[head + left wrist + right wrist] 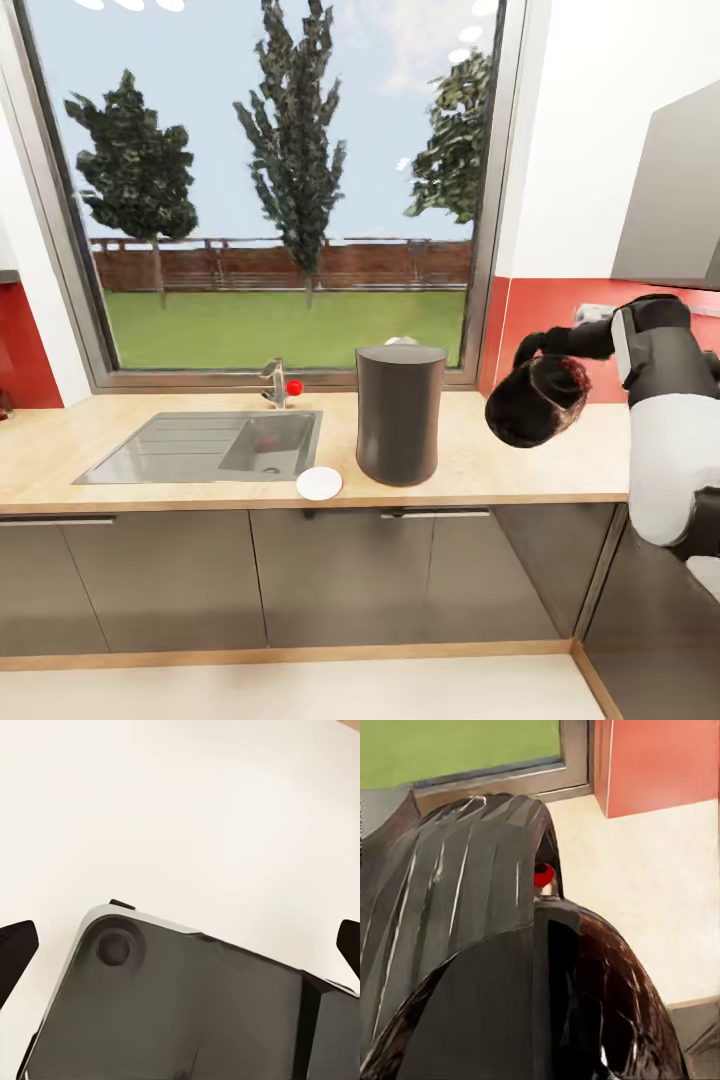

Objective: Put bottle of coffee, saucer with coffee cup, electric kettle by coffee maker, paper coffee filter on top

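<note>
head view: right arm (pixel 655 350) reaches in from the right, carrying electric kettle (pixel 535 400) in the air over kitchen countertop (pixel 530 465), right of coffee maker (pixel 400 412); saucer (pixel 319 483) just left of maker, beside sink (pixel 205 447).
risk: kettle looks tilted; could slip, or bump the maker when lowered beside it.
left wrist view: left gripper (pixel 180 945) fingertips spread wide, released, nothing between; grey robot body part below, pale floor.
right wrist view: right gripper hidden behind kettle (pixel 547 1005); presumably grasping it, clamp itself cannot tell; countertop (pixel 645 885) beneath.
</note>
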